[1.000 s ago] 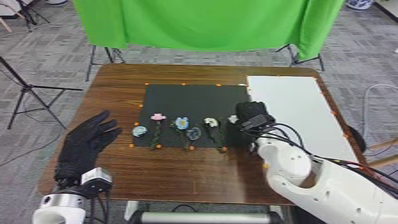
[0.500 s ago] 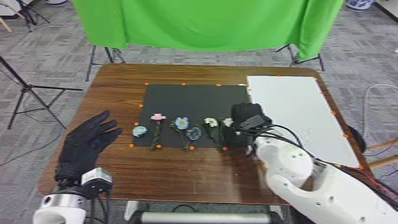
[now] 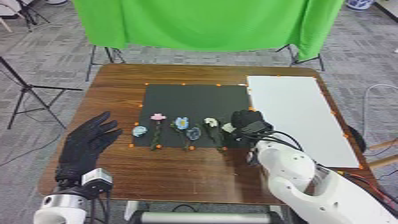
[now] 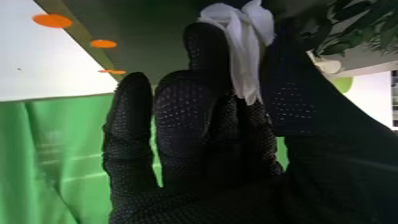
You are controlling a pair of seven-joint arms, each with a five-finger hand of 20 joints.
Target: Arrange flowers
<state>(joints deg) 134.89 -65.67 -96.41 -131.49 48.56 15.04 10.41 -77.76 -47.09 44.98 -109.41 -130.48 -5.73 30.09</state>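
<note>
Main risk: the white flower point(image 4: 240, 50) may slip or lose petals, likely because the right hand point(image 3: 249, 121) pinches the soft bloom; a leftward swing could disturb the neighbouring pale flower point(image 3: 211, 122). Thumb and one finger are clamped on the petals, the others extended. Bloom located at the black mat's point(image 3: 187, 99) near right part.

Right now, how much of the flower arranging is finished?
The pink flower and four others look laid out on the dark mat. The right hand pinches a white flower; letting it go seems left. Whether more comes after, I can't tell.
</note>
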